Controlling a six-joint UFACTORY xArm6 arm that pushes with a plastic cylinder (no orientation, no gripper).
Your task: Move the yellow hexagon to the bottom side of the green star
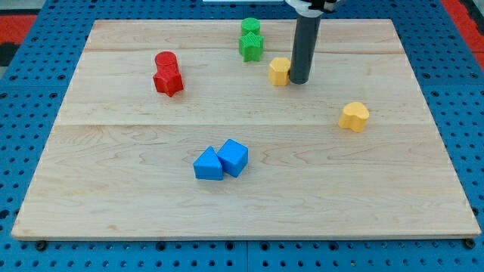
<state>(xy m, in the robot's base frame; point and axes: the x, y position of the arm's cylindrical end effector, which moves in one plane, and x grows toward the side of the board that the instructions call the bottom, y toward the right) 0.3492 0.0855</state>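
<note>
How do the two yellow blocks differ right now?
The yellow hexagon sits near the view's top, touching my tip on its right side and near the green star. The yellow heart lies alone at the view's right, lobed rather than six-sided. Both share colour.

My tip (pixel 299 81) touches the yellow hexagon (pixel 279 71) on its right side. Bare board lies below the green star (pixel 252 46), left of the hexagon. The green block (pixel 250 27) crowds the star's top; other blocks stand well apart.

Rod (pixel 305 38) cut off at view's top.
</note>
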